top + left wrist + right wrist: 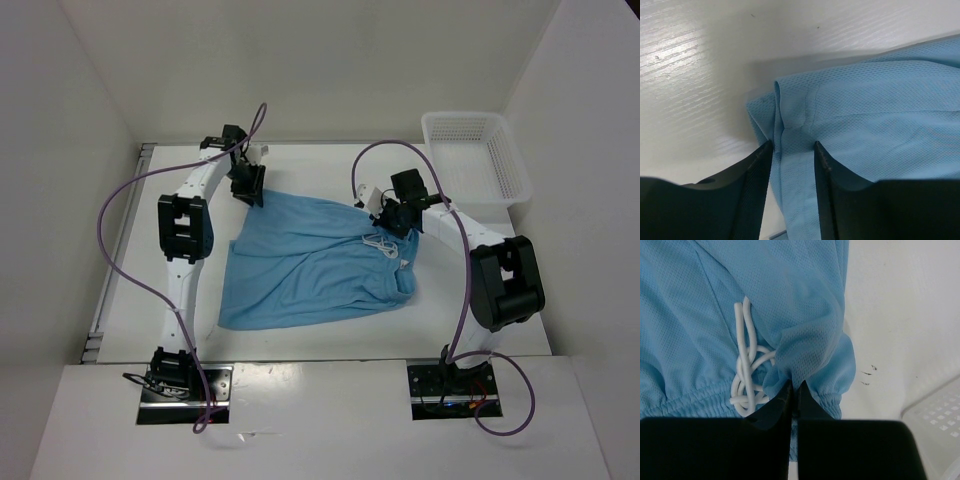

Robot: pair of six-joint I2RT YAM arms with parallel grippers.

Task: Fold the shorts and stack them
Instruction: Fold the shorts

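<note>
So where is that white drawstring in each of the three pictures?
Top external: drawstring right of centre, on the shorts.
Left wrist: not in it.
Right wrist: lower left, beside the right gripper pinching the shorts.
Shared landmark: the blue shorts, in all three views.

Bright, even overhead light, soft shadow beside the shorts (865,115), faint glare on the table (685,55).

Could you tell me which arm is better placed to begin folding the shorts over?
Probably right: the right gripper is shut on a pinch of the shorts beside the drawstring, while the left gripper only straddles the far corner hem, jaws apart.
</note>
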